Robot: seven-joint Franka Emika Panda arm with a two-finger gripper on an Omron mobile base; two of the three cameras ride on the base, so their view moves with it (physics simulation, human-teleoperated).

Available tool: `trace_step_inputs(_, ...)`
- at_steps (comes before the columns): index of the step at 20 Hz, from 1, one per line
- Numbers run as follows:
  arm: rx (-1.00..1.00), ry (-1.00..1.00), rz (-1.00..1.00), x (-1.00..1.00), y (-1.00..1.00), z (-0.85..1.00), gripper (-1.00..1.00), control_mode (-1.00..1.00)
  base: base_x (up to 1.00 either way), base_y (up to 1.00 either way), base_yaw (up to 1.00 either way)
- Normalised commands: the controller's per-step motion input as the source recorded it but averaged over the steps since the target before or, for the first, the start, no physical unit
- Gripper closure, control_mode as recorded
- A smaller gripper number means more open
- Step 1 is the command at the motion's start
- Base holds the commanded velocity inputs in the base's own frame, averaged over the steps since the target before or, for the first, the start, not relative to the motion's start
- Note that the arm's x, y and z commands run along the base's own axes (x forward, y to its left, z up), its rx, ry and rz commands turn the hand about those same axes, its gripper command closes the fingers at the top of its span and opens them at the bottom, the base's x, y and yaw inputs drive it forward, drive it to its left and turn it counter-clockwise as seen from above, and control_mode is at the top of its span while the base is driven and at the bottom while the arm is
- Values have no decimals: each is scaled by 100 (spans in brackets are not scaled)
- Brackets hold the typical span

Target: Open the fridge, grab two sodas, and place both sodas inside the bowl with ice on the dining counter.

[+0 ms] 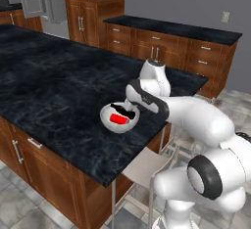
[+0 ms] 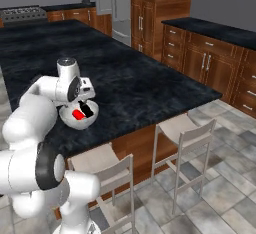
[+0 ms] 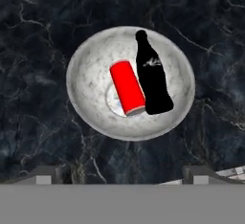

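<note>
Above the bowl [image 3: 86, 98], spread fingers [image 3: 45, 174] hold nothing; dropping lower could knock the can [image 3: 127, 88] or bottle [image 3: 152, 74] out.

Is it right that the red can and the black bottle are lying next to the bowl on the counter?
Not quite. The can and bottle lie inside the bowl, not next to it. The hand view shows it, with the bowl on the counter.

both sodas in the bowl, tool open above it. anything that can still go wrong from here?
1. The bowl sits near the dining counter edge by the stools; a low retreat of the open tool could nudge it off.
2. The red can and black bottle lie loose side by side; a knock may roll them out.
</note>
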Motion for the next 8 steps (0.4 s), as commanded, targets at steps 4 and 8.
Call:
trace_step_inputs(4,12,-21,0,-70,-39,45,-100,-100,0,0,0)
trace_step_inputs(8,12,-20,0,-70,-44,46,-100,-100,0,0,0)
